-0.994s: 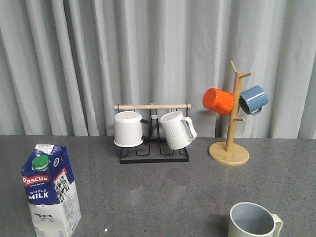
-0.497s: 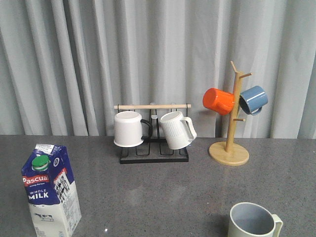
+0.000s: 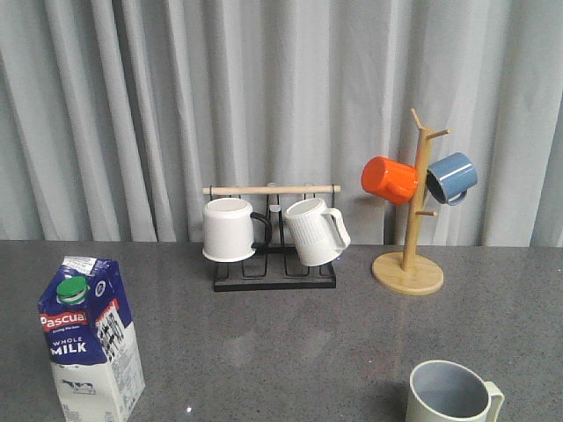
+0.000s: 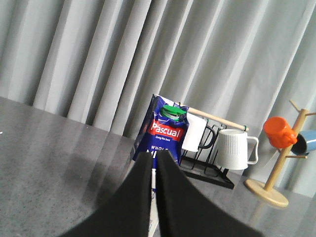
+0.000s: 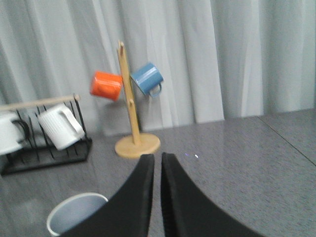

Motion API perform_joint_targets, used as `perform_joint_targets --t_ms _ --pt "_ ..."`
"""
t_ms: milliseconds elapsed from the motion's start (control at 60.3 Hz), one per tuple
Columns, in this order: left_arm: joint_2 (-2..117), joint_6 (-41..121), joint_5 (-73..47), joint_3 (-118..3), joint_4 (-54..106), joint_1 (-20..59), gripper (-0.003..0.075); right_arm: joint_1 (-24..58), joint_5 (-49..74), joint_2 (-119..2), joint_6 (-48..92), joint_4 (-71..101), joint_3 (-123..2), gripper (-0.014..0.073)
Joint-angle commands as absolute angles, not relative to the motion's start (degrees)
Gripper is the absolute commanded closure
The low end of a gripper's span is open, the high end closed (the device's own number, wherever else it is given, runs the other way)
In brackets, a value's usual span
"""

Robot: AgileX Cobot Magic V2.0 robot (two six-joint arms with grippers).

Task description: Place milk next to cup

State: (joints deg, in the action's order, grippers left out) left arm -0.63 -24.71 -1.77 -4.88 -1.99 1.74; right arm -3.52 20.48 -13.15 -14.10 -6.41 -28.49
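Observation:
The milk carton [image 3: 90, 341], dark blue above and white below with a green cap, stands upright at the front left of the grey table. The left wrist view shows it [image 4: 165, 133] straight beyond my left gripper [image 4: 153, 157], which is shut with nothing in it and short of the carton. The cream cup [image 3: 450, 394] with a grey-blue inside sits at the front right. In the right wrist view it [image 5: 75, 214] lies beside my right gripper [image 5: 157, 159], which is shut and empty. Neither gripper shows in the front view.
A black rack [image 3: 274, 274] at the back centre holds a smooth white mug [image 3: 229, 229] and a ribbed white mug [image 3: 314, 231]. A wooden mug tree [image 3: 409, 264] at the back right carries an orange mug [image 3: 390, 179] and a blue mug [image 3: 452, 177]. A grey curtain hangs behind.

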Motion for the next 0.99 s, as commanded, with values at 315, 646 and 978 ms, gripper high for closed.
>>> perform_joint_targets --t_ms 315,646,978 --pt "-1.3 -26.6 -12.8 -17.0 0.4 1.8 0.0382 -3.8 17.6 -27.4 -5.7 0.7 -37.4 0.0055" --pt "8.6 -18.7 -20.4 -22.7 1.4 1.8 0.0343 -3.8 29.7 -40.8 3.4 2.3 -42.3 0.0124" --pt "18.5 -11.4 -23.2 -28.6 1.4 1.8 0.0343 -3.8 29.1 -55.8 14.3 10.8 -42.6 0.0124"
